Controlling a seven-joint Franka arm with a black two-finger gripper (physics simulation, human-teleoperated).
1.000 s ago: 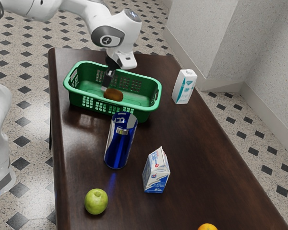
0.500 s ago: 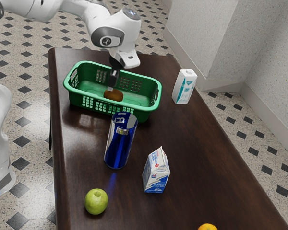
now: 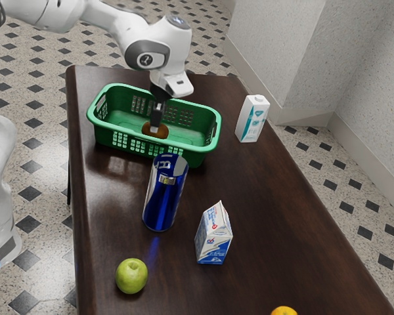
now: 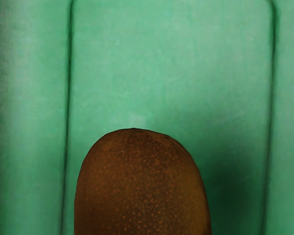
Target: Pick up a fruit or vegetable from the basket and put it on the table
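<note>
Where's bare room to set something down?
Widest: bare table between the teal-marked carton and the orange fruit. Smaller: between the basket and the milk carton, beside the blue can. Crowded: around the brown fruit, with the claw there.

On my bench [image 3: 289, 243]: kiwi [image 4: 142, 191] in basket [image 3: 194, 156], can [image 3: 163, 207] between basket and apple [image 3: 131, 276], carton [image 3: 252, 119] toward exterior view's right.
</note>
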